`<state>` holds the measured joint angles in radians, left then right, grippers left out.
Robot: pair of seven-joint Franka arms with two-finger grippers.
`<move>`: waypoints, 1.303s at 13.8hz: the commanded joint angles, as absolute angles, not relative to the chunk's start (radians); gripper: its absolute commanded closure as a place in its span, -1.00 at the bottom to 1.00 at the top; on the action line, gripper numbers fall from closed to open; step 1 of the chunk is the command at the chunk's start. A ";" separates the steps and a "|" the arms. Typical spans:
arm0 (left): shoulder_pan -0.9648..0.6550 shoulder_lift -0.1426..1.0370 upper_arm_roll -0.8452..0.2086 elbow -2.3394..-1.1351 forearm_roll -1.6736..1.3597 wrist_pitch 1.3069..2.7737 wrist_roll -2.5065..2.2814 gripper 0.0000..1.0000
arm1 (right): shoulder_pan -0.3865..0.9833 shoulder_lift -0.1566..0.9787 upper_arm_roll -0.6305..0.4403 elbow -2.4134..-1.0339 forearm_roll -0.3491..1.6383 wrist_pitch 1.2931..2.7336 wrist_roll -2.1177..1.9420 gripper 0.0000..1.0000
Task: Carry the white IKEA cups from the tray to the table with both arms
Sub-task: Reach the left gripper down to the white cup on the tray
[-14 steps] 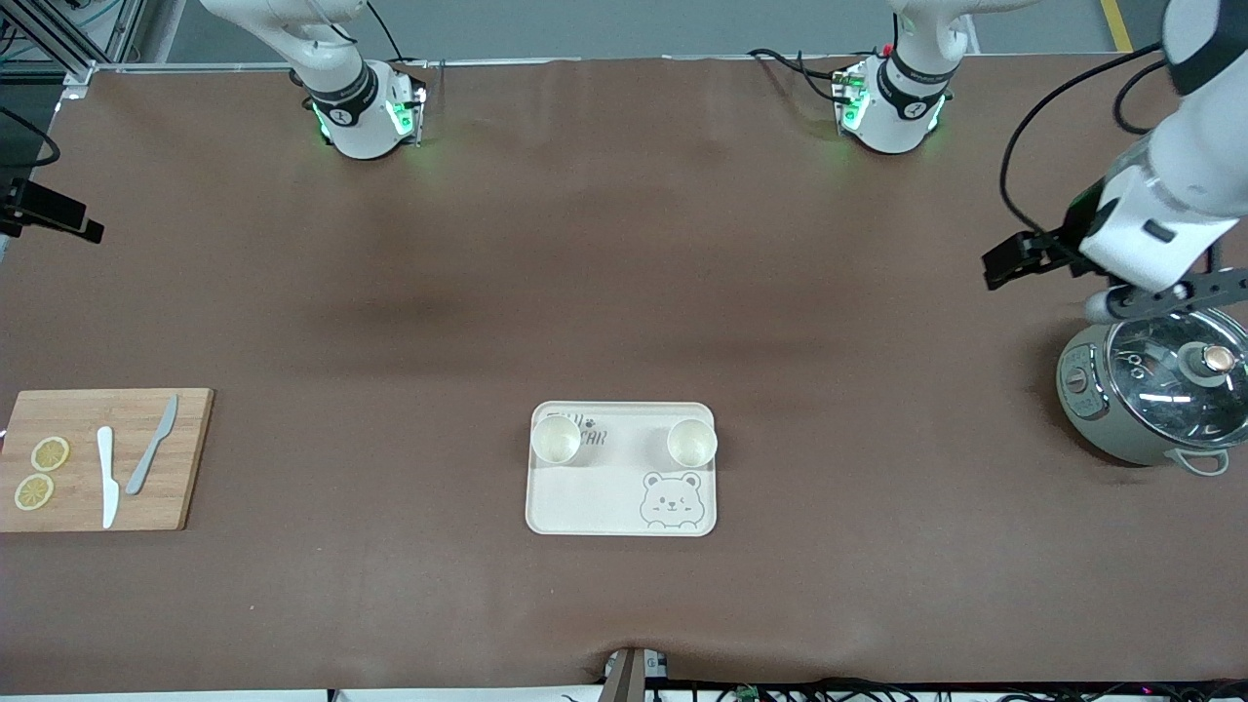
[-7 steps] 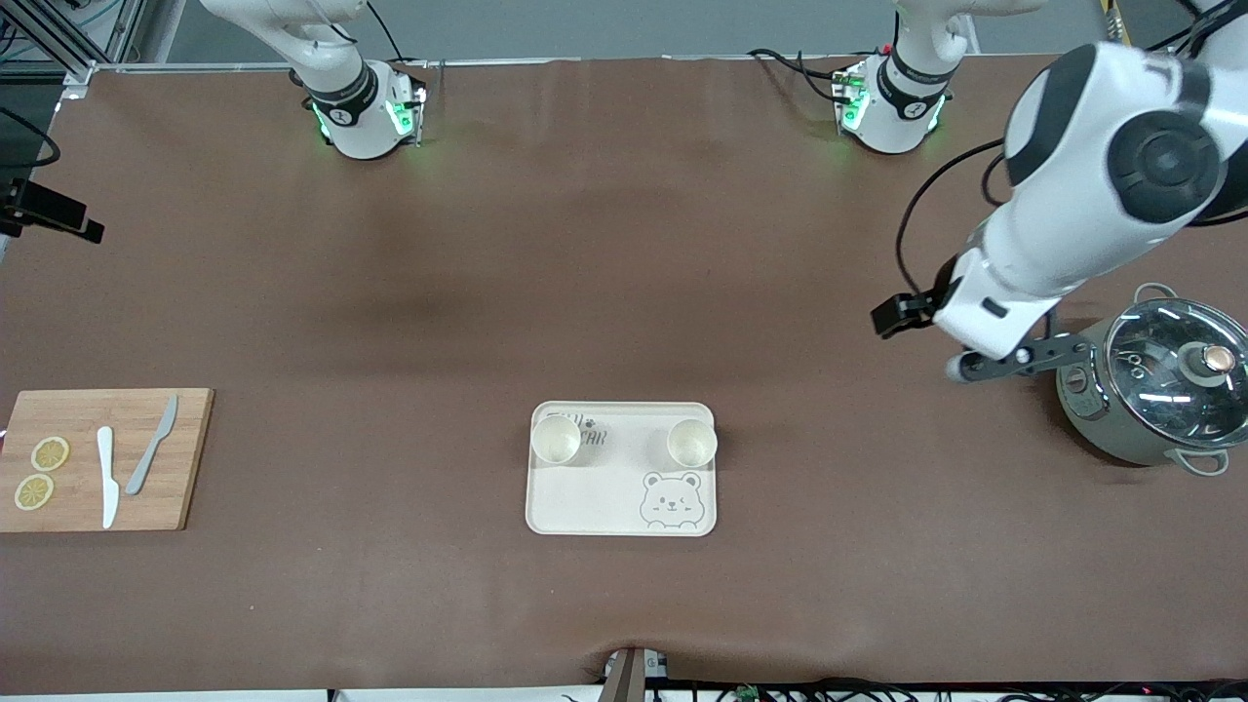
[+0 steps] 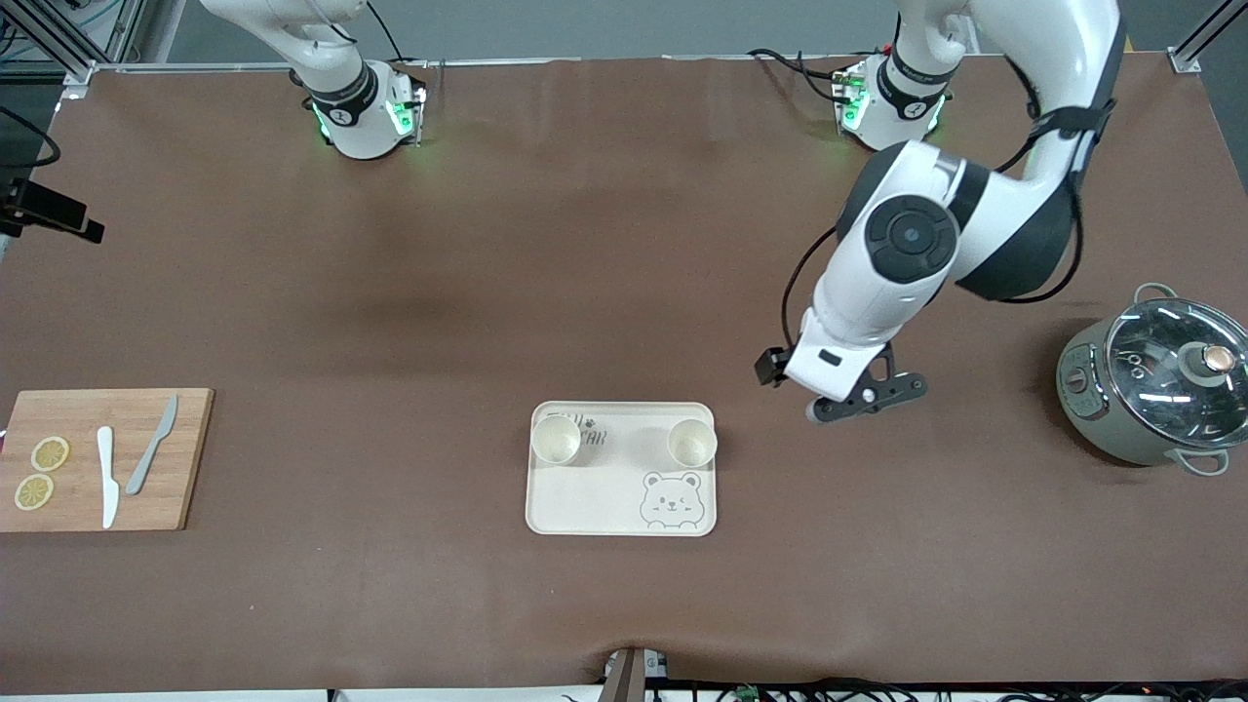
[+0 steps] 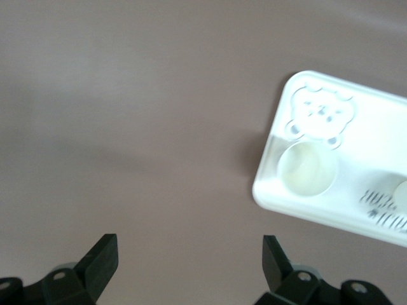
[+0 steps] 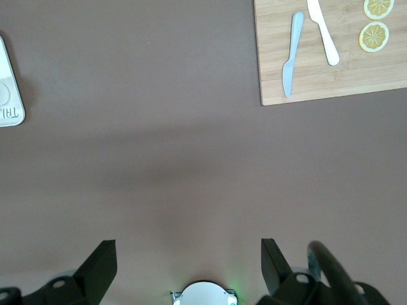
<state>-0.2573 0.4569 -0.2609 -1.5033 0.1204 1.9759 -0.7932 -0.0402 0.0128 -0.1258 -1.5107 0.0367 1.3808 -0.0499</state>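
Two white IKEA cups [image 3: 556,440] [image 3: 692,443] stand upright on the bear-printed tray [image 3: 624,507], along its edge farther from the front camera. My left gripper [image 3: 850,398] hangs over bare table beside the tray, toward the left arm's end. In the left wrist view the left gripper [image 4: 189,260] is open and empty, with one cup [image 4: 306,168] and the tray [image 4: 362,133] off to the side. The right gripper [image 5: 189,260] is open and empty, high over the table near its own base [image 5: 203,295]; its fingers show at the left edge of the front view.
A grey-green pot with a glass lid [image 3: 1160,390] stands at the left arm's end. A wooden board [image 3: 102,458] with two knives and lemon slices lies at the right arm's end; it also shows in the right wrist view [image 5: 331,70].
The left arm has swung from above the pot toward the tray, and its gripper now hangs close beside the tray. The cups, the tray and the right arm have not moved.
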 commanded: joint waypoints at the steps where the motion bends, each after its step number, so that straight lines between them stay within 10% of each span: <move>1: -0.259 0.537 -0.262 -1.485 0.143 2.096 -0.834 -1.00 | -0.060 0.006 -0.112 -1.511 0.055 1.378 -0.046 -1.00; 18: -0.336 0.756 -0.261 -1.477 0.130 2.378 -0.847 0.09 | -0.063 0.006 -0.112 -1.513 0.055 1.378 -0.046 -1.00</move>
